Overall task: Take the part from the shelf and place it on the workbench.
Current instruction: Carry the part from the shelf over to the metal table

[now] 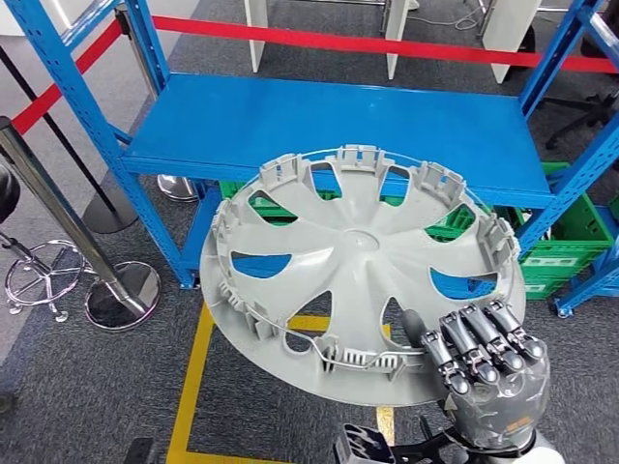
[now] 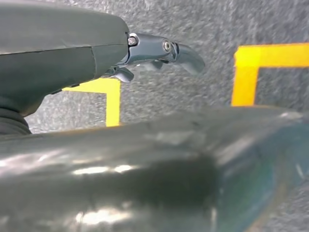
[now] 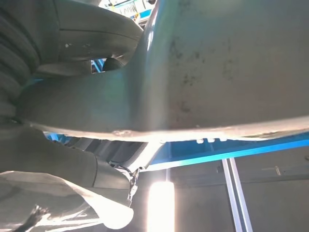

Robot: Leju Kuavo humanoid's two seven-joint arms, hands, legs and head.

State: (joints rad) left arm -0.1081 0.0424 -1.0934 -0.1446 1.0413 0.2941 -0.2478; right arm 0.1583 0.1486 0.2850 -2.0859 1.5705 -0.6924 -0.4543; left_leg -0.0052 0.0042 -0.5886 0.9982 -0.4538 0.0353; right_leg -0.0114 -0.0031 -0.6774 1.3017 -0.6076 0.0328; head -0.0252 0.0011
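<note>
The part is a large grey plastic wheel cover (image 1: 350, 261), held roughly flat and slightly tilted in front of the blue shelf (image 1: 329, 126), inner side up. My right hand (image 1: 486, 362) grips its near right rim, with the silver-grey fingers (image 1: 474, 338) curled over the top edge. From the right wrist, the cover's grey face (image 3: 226, 63) spans the picture just past my right hand (image 3: 73, 96). My left hand (image 2: 160, 50) hangs over the carpet, its fingers stretched out and nothing between them.
The shelf's blue board lies bare behind the cover, with green crates (image 1: 566, 246) beneath it at the right. Chrome stanchion bases (image 1: 120, 290) and a red barrier tape (image 1: 365, 43) stand left and behind. Yellow floor tape (image 1: 191, 387) marks the grey carpet.
</note>
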